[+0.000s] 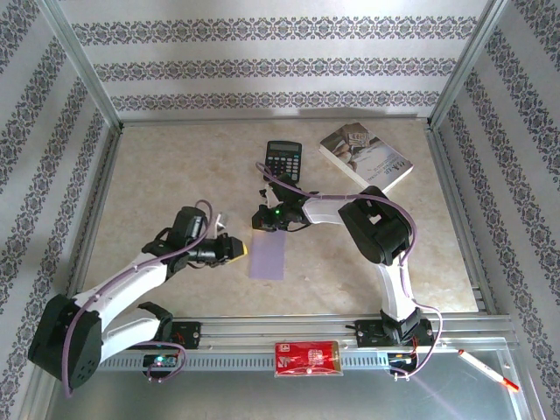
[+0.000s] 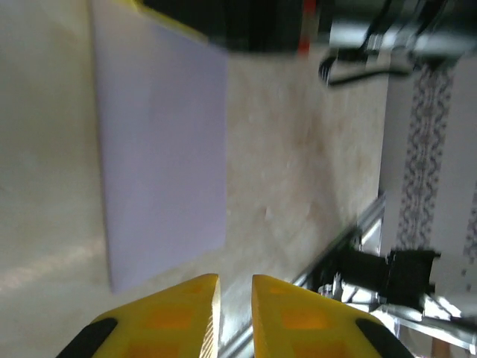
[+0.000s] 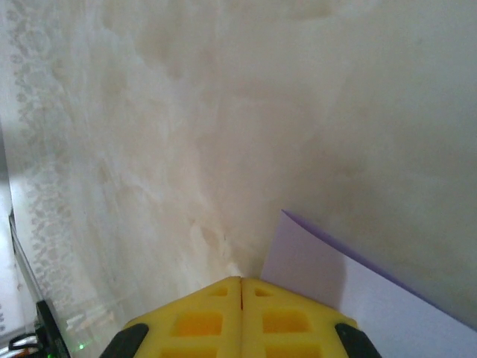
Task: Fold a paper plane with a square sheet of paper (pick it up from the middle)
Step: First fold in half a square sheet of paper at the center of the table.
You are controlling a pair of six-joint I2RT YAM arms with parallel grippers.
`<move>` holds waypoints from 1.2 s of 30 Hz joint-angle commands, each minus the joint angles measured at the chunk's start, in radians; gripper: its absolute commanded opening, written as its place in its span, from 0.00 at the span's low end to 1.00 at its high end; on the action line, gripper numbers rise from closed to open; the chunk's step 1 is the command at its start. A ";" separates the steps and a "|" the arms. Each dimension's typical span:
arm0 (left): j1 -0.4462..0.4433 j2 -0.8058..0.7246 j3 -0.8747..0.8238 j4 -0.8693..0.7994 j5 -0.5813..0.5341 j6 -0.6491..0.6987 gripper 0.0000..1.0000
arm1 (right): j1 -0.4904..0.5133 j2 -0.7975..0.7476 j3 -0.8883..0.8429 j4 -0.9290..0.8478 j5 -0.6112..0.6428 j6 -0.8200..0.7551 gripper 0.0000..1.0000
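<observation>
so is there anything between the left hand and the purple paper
nothing, just a short strip of bare table separates the left hand from the near edge of the square sheet of paper. the left wrist view shows it best.

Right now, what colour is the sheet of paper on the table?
Plain pale lilac, with no marks; the sheet of paper shows best in the left wrist view.

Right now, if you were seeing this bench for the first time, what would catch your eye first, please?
The lilac sheet of paper lying flat mid-table stands out, with the left gripper at its left edge and the right gripper shut by its far edge. Behind it, a black calculator and a book lie near the far wall.
</observation>
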 commanded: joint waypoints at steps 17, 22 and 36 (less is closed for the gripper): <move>-0.078 0.166 0.125 -0.072 -0.154 0.038 0.37 | -0.131 -0.515 -0.276 -0.277 0.118 -0.121 0.21; -0.149 0.308 0.227 -0.123 -0.187 0.112 0.30 | -0.074 -0.658 -0.440 -0.255 0.198 -0.025 0.29; -0.172 0.584 0.398 -0.140 -0.196 0.223 0.02 | 0.059 -0.710 -0.566 -0.172 0.336 0.075 0.36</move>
